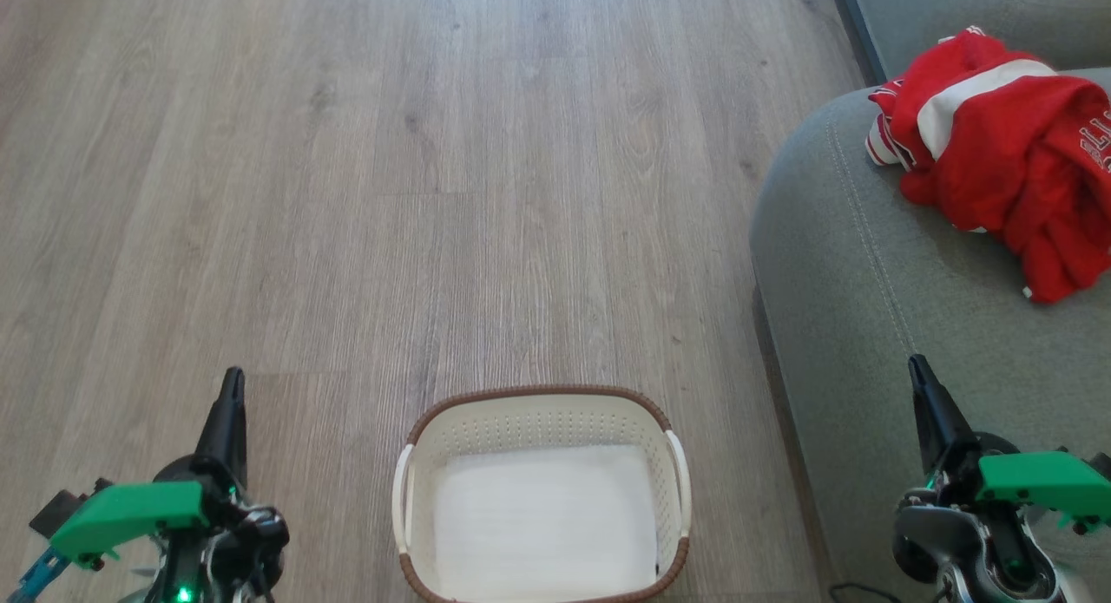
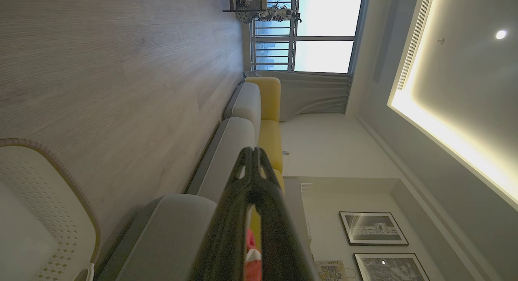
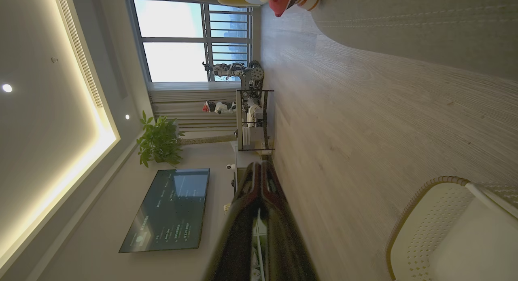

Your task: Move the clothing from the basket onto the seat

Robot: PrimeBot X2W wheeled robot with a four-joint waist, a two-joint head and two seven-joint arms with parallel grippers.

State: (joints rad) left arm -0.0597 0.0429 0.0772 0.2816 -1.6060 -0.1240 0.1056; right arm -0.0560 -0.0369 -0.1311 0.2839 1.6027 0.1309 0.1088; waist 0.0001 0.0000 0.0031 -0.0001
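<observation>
**Clothing** (image 1: 998, 160): bright red garments with a white band and a red-striped white cuff, heaped at the upper right of the head view. They lie on the seat, well apart from the basket. White lettering at the frame's right edge is cut off and cannot be read. A red sliver (image 2: 253, 252) shows at the bottom of the left wrist view, and a corner (image 3: 295, 0) at the top of the right wrist view.

**Seat** (image 1: 868, 308): grey fabric sofa cushion with a rounded edge and a stitched seam, along the right side of the head view.

**Basket** (image 1: 542, 393): cream perforated plastic, brown woven-look rim, white side handles. It stands on the wood-grain floor (image 1: 434, 152) at bottom centre, just beside the seat, its white bottom fully on show.

**Left jaws**: dark fingers (image 1: 227, 421) at lower left, pressed together, gripping nothing.

**Right jaws**: dark fingers (image 1: 933, 412) at lower right, closed tip to tip, gripping nothing, over the seat's near edge.

**Television** (image 3: 170, 210): wall-mounted, at lower left of the right wrist view. The on-screen text is too small to read.

**Framed pictures** (image 2: 372, 228): two monochrome prints at lower right of the left wrist view, with no legible caption.
</observation>
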